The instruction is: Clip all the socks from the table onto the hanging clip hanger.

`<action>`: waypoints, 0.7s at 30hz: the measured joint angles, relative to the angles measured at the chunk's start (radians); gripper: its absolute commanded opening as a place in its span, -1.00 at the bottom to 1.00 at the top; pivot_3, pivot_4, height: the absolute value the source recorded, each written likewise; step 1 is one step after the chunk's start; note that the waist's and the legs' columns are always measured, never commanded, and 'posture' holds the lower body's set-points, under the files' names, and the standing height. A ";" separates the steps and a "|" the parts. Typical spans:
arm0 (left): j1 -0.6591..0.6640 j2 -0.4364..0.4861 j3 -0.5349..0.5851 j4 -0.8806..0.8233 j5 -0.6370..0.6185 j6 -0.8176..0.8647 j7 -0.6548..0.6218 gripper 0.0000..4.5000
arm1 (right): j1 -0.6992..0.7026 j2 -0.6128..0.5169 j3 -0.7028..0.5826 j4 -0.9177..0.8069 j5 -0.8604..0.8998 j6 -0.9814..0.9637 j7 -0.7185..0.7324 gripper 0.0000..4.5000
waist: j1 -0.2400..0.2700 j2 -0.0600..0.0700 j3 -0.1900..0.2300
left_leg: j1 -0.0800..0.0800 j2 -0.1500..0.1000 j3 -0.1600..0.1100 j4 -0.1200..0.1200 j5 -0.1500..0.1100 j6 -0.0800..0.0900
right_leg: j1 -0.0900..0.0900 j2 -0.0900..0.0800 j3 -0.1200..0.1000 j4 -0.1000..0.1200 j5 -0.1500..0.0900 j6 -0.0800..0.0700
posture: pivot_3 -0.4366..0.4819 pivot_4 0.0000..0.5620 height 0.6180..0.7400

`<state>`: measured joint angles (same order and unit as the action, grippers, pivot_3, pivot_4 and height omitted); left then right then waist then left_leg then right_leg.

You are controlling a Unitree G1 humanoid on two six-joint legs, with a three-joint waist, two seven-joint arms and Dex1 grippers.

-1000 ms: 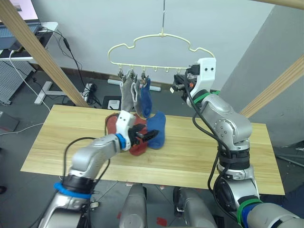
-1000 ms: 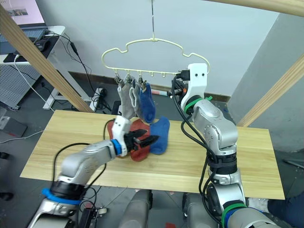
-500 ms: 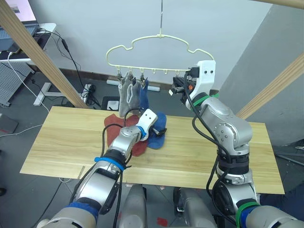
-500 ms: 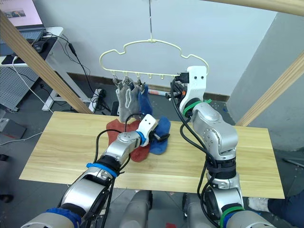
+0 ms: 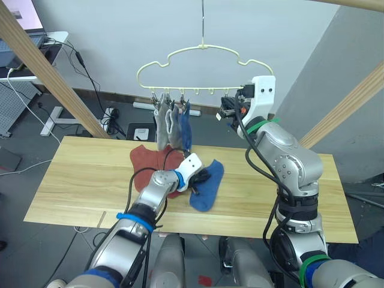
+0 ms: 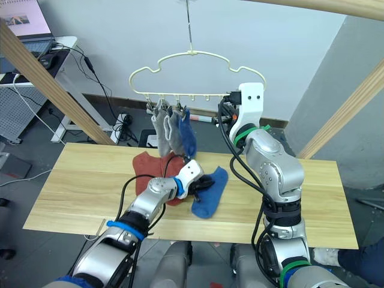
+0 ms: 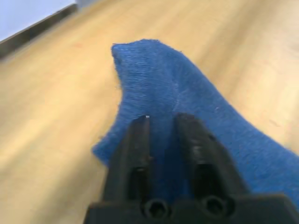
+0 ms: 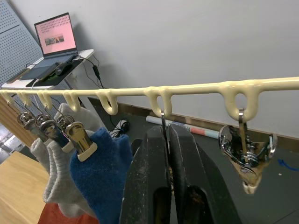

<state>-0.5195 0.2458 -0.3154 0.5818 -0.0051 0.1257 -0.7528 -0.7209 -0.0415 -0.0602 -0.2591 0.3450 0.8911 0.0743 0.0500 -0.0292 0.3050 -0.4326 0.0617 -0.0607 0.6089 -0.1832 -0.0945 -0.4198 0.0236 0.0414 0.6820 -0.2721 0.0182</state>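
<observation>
- Left gripper (image 7: 161, 122): jaws nearly closed, pinching a blue sock (image 5: 206, 185) lying on the desk (image 5: 78, 180), beside a red sock (image 5: 147, 159).
- Right gripper (image 8: 167, 133): jaws shut on a clip of the hanger (image 5: 204, 51), where two grey socks (image 5: 167, 126) and a blue one hang.

You could not see the heel end of the blue sock (image 7: 196, 121) in the left wrist view, since the left gripper (image 7: 162, 122) lay over it and the picture's edge cut it off. The rust-red socks (image 5: 150, 163) sat partly behind the left arm, so how many lay there stayed unclear. The hung grey socks (image 6: 166, 133) overlapped, hiding each other. In the right wrist view, the right gripper (image 8: 168, 135) covered the clip (image 8: 164, 122) it closed on.
</observation>
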 measured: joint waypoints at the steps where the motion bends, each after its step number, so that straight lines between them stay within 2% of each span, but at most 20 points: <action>1: 0.027 0.000 -0.001 -0.030 0.000 0.000 -0.002 -0.99 | -0.001 -0.008 -0.001 0.001 0.000 0.000 0.006 -1.00 | 0.000 0.000 0.000 | 0.000 0.000 0.000 0.000 0.000 0.000 | 0.000 0.000 0.000 0.000 0.000 0.000 | 0.28 0.08 1.00; 6: 0.122 0.003 0.030 -0.153 -0.028 0.048 -0.002 -0.99 | -0.002 -0.032 -0.010 0.003 0.012 0.003 0.022 -1.00 | 0.000 0.000 -0.002 | 0.000 0.000 0.000 0.000 0.000 0.001 | 0.000 0.000 0.000 0.000 0.000 0.000 | 0.30 0.05 1.00; 14: 0.186 0.048 0.175 -0.324 -0.189 0.238 -0.045 -0.99 | -0.006 -0.067 -0.039 0.007 0.042 0.018 0.048 -1.00 | 0.002 0.000 -0.002 | -0.001 0.000 0.000 0.000 0.001 0.001 | 0.000 0.000 -0.001 -0.001 0.000 0.000 | 0.33 0.00 1.00; 19: 0.188 0.070 0.172 -0.347 -0.193 0.290 -0.060 -0.47 | -0.010 -0.068 -0.039 0.018 0.052 0.017 0.052 -1.00 | 0.004 0.000 -0.002 | -0.001 0.000 0.000 0.000 0.001 0.001 | 0.000 -0.001 -0.001 -0.001 0.000 0.000 | 0.33 -0.01 1.00; 21: 0.186 0.069 0.166 -0.347 -0.192 0.291 -0.068 -0.17 | -0.010 -0.068 -0.039 0.019 0.053 0.017 0.052 -1.00 | 0.004 0.000 -0.002 | -0.001 0.000 0.000 0.000 0.001 0.001 | 0.000 -0.001 -0.001 -0.001 0.000 0.000 | 0.33 -0.01 1.00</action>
<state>-0.3337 0.3152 -0.1496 0.2350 -0.1973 0.4165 -0.8204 -0.7313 -0.1092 -0.0988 -0.2402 0.3979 0.9083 0.1266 0.0540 -0.0290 0.3034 -0.4332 0.0619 -0.0606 0.6087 -0.1827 -0.0937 -0.4201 0.0230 0.0406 0.6812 -0.2723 0.0185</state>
